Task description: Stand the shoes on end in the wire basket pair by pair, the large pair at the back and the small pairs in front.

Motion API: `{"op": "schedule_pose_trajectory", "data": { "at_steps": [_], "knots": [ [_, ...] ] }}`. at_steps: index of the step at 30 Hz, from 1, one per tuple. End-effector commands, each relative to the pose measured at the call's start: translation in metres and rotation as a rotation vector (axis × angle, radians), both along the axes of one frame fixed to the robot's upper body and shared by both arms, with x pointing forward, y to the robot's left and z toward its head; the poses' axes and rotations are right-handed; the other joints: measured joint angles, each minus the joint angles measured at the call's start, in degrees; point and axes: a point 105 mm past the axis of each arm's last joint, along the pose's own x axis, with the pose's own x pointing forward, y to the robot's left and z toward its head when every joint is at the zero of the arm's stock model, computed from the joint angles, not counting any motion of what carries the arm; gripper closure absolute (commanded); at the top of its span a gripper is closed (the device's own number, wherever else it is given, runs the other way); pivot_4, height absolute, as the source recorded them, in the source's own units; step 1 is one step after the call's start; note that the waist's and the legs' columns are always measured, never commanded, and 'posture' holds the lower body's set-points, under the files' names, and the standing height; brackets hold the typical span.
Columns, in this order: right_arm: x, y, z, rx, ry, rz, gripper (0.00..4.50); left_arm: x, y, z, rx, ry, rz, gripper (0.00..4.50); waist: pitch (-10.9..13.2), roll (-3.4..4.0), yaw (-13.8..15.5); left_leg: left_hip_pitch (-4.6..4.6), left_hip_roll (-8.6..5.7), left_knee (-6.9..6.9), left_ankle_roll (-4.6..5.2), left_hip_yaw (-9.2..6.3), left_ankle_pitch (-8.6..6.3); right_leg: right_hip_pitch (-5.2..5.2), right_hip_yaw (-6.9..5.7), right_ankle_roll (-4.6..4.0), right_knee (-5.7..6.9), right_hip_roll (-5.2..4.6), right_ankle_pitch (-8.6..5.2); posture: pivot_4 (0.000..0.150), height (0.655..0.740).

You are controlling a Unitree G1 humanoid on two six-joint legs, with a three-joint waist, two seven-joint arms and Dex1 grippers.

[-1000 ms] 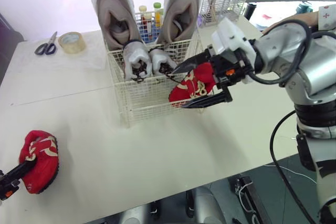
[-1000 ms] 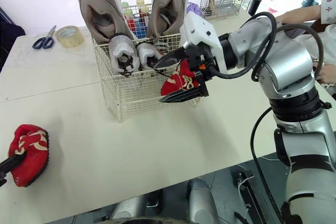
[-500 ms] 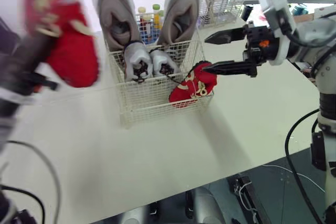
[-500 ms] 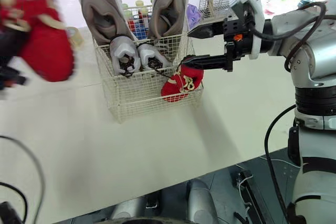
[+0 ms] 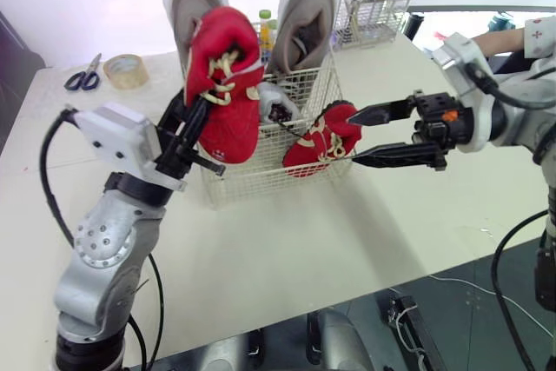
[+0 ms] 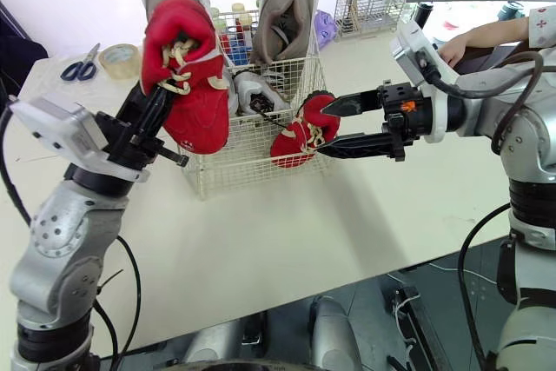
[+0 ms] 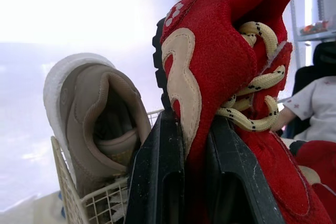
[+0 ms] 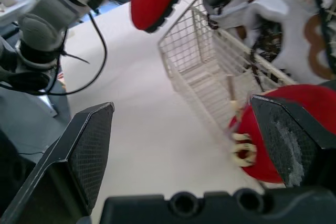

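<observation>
The wire basket (image 5: 261, 171) holds two large grey shoes (image 5: 308, 15) on end at the back. Small white shoes (image 5: 274, 102) stand in front of them. One red shoe (image 5: 321, 136) leans in the basket's front right corner. My right gripper (image 5: 358, 138) hangs open just to its right, one finger (image 8: 92, 145) on each side, touching nothing. My left gripper (image 5: 195, 123) is shut on the second red shoe (image 5: 224, 84) and holds it toe down above the basket's front left. That shoe (image 7: 236, 77) hides part of the left large shoe.
Scissors (image 5: 82, 78) and a tape roll (image 5: 126, 69) lie at the far left of the table. Bottles (image 5: 265, 28) stand behind the basket, a wire rack (image 5: 375, 10) with sticks at the back right. A person's arm (image 5: 521, 36) rests at the far right.
My left arm lifted its red shoe from the table's near left up to the basket. My right gripper drew back from the other red shoe in the basket, still open.
</observation>
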Motion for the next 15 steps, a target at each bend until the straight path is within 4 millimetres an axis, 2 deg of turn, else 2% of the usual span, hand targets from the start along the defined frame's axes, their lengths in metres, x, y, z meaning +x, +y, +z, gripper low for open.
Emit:
{"op": "schedule_pose_trajectory", "data": {
  "at_steps": [1,7,15],
  "knots": [
    [-0.004,-0.009,0.004,0.001,0.0,-0.039,0.0,0.003,-0.007,-0.013,0.057,-0.067,0.018,4.4,0.0,0.0,0.1,0.0,0.0,0.06,0.03,0.01,-0.02,0.01,0.0,0.0,0.01,-0.01,0.0,0.15,0.74],
    [-0.009,-0.018,-0.004,0.007,0.069,-0.085,0.0,0.017,-0.021,-0.035,0.107,-0.13,0.024,4.4,0.0,0.01,0.1,-0.03,0.0,0.14,0.13,0.07,-0.07,0.01,-0.01,-0.03,-0.03,-0.08,0.04,0.15,0.74],
    [-0.014,-0.026,-0.011,0.027,0.109,-0.141,0.0,0.025,-0.031,-0.03,0.126,-0.234,0.032,4.4,0.0,0.02,0.1,-0.03,0.03,0.14,0.14,0.09,-0.07,-0.02,-0.03,0.02,-0.01,-0.08,0.07,0.15,0.74]
  ]
}}
